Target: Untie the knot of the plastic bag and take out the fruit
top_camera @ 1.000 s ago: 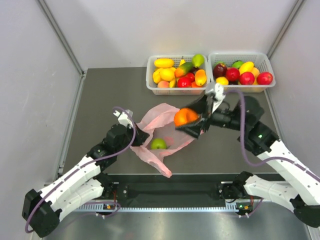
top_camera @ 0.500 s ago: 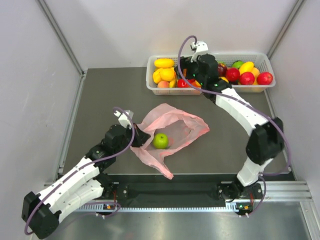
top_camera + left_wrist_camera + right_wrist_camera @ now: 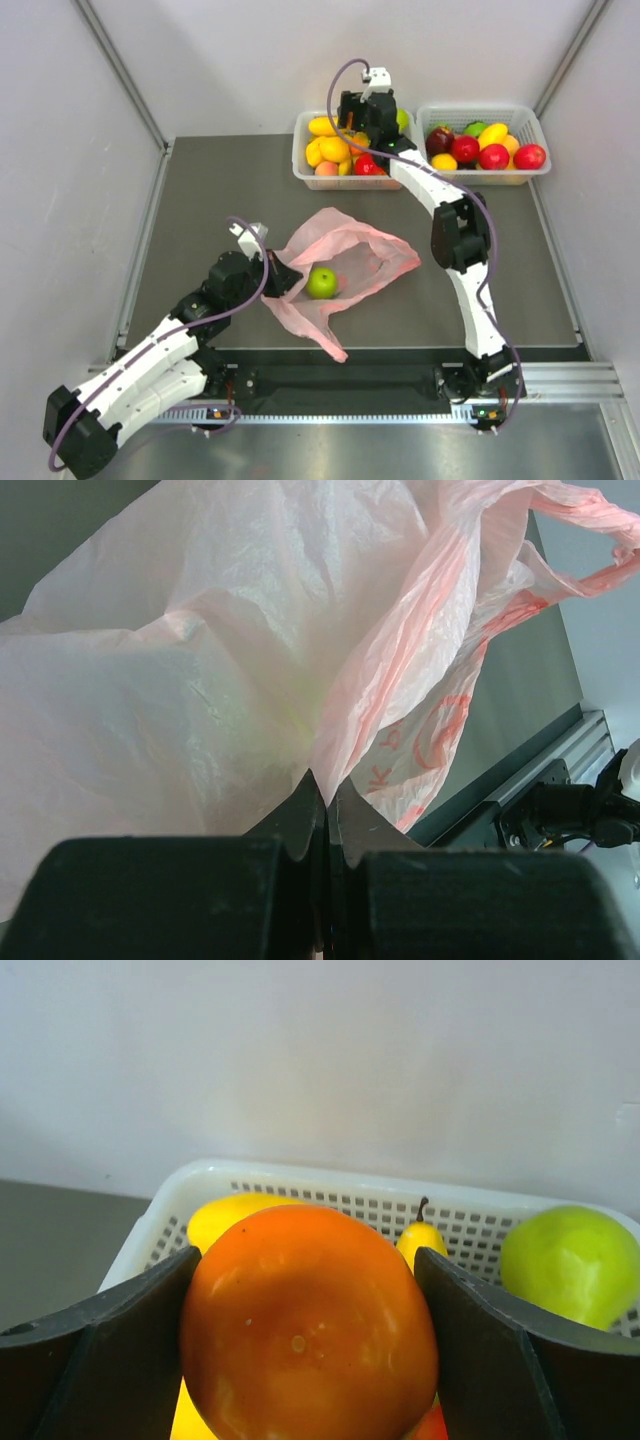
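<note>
While pressing left gripper (image 3: pixel 325 800) jaws together on a fold of thin, crinkly pink bag (image 3: pixel 370 255), holds it mid-table around a smooth round green fruit (image 3: pixel 321 282). Grips a glossy round orange (image 3: pixel 310 1350) between parted right gripper (image 3: pixel 305 1260) jaws above a white, perforated plastic basket (image 3: pixel 300 1175).

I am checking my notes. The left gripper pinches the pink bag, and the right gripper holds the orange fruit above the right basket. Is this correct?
Not quite. The right gripper holds the orange fruit above the left basket, not the right one; the top view shows it. The left gripper does pinch the pink bag.
</note>
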You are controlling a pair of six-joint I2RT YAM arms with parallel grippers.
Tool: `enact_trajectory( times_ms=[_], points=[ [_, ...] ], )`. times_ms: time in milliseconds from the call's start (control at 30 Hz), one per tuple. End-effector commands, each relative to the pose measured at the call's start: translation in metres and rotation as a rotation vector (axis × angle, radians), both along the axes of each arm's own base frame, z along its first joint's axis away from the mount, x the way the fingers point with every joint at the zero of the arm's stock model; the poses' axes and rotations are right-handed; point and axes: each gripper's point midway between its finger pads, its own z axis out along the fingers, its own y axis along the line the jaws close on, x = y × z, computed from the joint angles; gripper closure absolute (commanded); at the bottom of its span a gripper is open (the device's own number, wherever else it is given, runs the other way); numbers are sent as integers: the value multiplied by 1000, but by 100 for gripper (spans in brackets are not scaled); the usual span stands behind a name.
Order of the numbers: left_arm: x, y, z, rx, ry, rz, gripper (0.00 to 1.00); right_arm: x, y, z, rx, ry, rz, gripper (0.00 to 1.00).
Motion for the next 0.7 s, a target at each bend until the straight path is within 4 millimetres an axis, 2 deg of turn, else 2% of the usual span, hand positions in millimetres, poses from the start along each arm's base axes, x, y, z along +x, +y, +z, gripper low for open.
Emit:
enact_trajectory(
  times_ms=[0,33,67,100,133,200,233,300,433,500,533,567,600,633,667],
  points=[
    [-1,-5,11,-47,-33,-15,100,26,-7,18,28,-99,-64,61],
    [-1,-5,12,-48,-36,-16,100,29,-8,25,43,-117,-73,46],
    [-1,-5,12,-48,-36,-16,100,31,-7,24,52,-119,-76,28],
    [-1,-5,12,-48,-38,-18,100,36,-8,15,52,-110,-83,24],
    [0,-5,13,-47,-42,-16,100,38,-8,23,68,-126,-86,24],
    [0,-5,13,-44,-42,-15,100,42,-10,20,76,-128,-91,22],
    [0,-5,13,-42,-42,-16,100,43,-11,26,89,-139,-98,20],
    [0,-5,15,-46,-44,-17,100,47,-20,26,98,-143,-120,1],
    [1,-4,15,-46,-44,-8,100,48,-31,36,107,-147,-120,0],
    [2,-3,17,-46,-52,0,100,40,-35,64,121,-197,-110,0],
    [3,-2,19,-45,-59,6,100,37,-35,59,116,-183,-105,0],
    [4,-2,21,-44,-66,7,100,28,-40,89,135,-224,-104,0],
    [5,-1,25,-41,-72,10,100,21,-41,102,136,-244,-98,0],
    [6,-1,25,-33,-76,12,100,15,-41,99,129,-235,-83,0],
    [7,0,27,-26,-78,12,100,-6,-47,142,153,-289,-71,0]
  ],
)
